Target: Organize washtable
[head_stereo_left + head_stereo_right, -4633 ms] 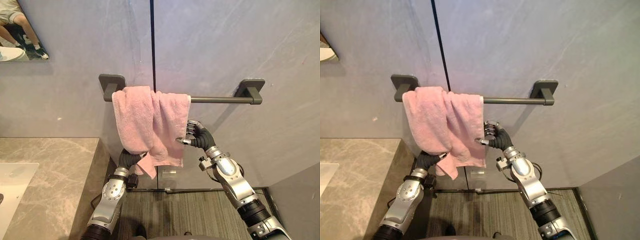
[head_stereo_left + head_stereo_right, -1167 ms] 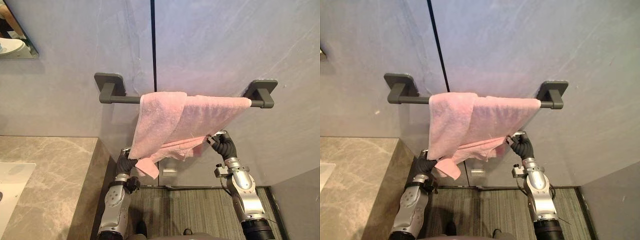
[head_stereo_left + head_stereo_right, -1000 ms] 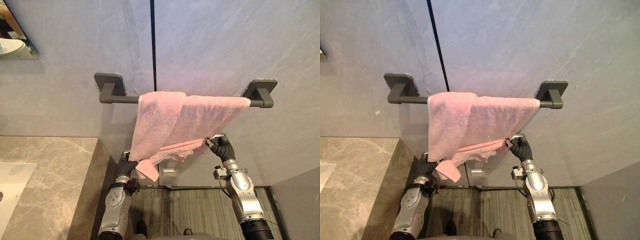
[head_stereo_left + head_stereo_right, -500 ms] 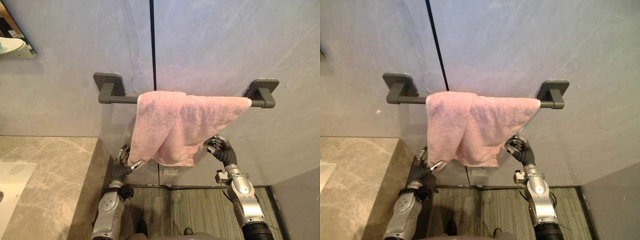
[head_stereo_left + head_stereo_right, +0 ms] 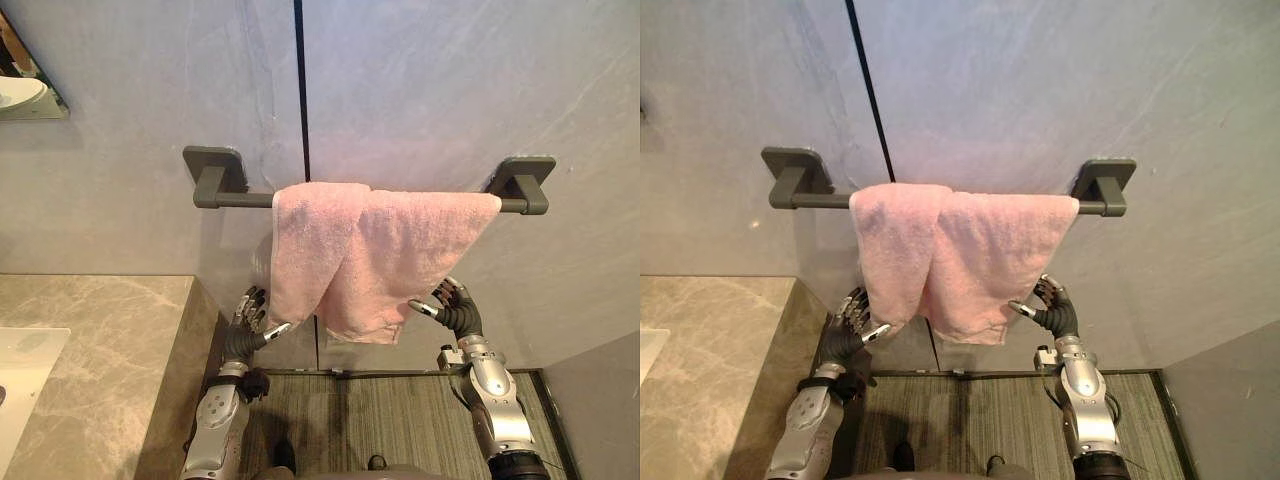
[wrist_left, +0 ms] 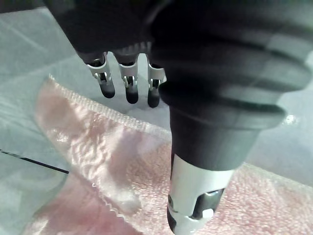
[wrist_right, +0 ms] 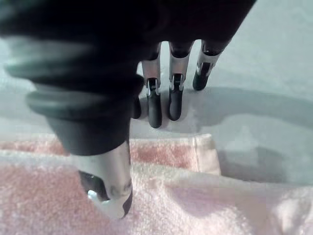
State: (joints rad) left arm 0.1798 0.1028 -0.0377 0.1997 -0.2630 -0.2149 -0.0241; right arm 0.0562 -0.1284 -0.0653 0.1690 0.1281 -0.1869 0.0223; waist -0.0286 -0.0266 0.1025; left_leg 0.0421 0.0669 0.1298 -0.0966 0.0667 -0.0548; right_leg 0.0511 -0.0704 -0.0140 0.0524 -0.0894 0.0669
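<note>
We see the towel (image 5: 370, 255) draped over the bar (image 5: 240, 199), its length along it; our left hand (image 5: 248, 318) and right hand (image 5: 455, 310) sit open beside its lower corners, about equally near, holding nothing

Left hand (image 5: 248, 322) and right hand (image 5: 455, 308) are raised, fingers straight and spread.

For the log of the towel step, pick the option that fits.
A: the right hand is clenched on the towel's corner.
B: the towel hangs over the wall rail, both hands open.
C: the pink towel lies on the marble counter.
B: the pink towel is draped over the wall rail, and the left hand and right hand show straight fingers near its lower edge, gripping nothing.
</note>
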